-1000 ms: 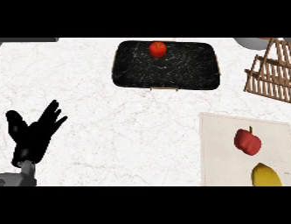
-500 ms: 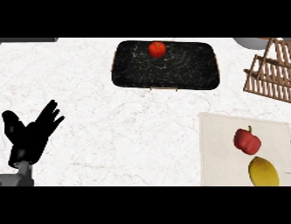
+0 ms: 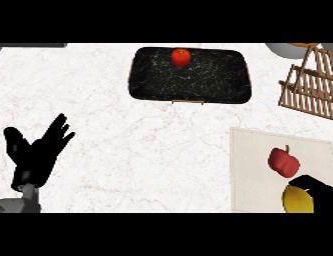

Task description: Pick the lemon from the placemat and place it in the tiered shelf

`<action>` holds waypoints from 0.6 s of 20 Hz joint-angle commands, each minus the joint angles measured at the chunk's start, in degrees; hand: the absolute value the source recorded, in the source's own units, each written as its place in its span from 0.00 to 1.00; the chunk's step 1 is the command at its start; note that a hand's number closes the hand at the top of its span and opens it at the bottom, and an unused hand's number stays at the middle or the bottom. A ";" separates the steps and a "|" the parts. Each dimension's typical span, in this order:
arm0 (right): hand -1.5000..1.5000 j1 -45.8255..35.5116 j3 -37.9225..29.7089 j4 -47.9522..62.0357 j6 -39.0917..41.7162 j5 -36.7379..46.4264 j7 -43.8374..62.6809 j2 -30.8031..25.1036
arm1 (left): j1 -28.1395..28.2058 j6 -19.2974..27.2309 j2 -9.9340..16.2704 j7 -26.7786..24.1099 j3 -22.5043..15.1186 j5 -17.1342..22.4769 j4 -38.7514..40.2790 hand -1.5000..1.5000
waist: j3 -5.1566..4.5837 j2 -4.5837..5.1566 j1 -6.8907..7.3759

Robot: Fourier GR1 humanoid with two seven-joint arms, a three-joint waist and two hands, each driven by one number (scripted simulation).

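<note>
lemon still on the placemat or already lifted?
On the placemat. The lemon lies at the placemat near edge below a red pepper; the right hand overlaps it, grip unclear.

The counter (image 3: 125,125) looks like smooth white marble with faint veins; the tray (image 3: 191,75) like dark speckled stone; the shelf (image 3: 324,85) is slatted wood, the placemat (image 3: 257,150) matt pale cloth, the lemon (image 3: 296,200) smooth
</note>
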 commanded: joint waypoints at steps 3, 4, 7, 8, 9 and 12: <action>1.00 0.23 1.30 5.51 -3.04 1.08 -7.23 3.83 | -0.15 0.09 -0.63 2.64 0.28 -1.10 1.75 0.50 | 0.32 0.74 -0.33; 1.00 -0.33 1.92 7.57 -4.89 2.74 -8.65 4.43 | -1.56 0.58 -2.16 -0.66 0.02 -2.37 6.84 0.50 | 0.31 0.84 -0.53; 1.00 -2.99 0.66 1.32 0.35 -1.91 -9.59 2.95 | -3.11 0.60 -2.78 0.43 -0.03 -2.17 6.57 0.50 | 0.29 0.87 -0.64; 1.00 -5.46 -0.09 5.88 0.44 -4.98 -12.79 4.10 | 1.24 -0.70 -1.79 0.07 -0.49 -1.82 1.94 0.50 | 0.35 0.85 0.21; 1.00 -6.47 -3.15 6.43 3.97 -11.40 -17.88 0.29 | -0.22 -0.31 -2.68 -0.17 -1.23 -2.54 4.63 0.50 | 0.37 1.10 0.09; 1.00 -9.83 -4.68 4.47 12.50 -21.98 -22.03 -0.62 | 0.32 -0.67 -2.18 1.47 -0.67 -1.27 1.75 0.50 | 0.39 1.09 0.78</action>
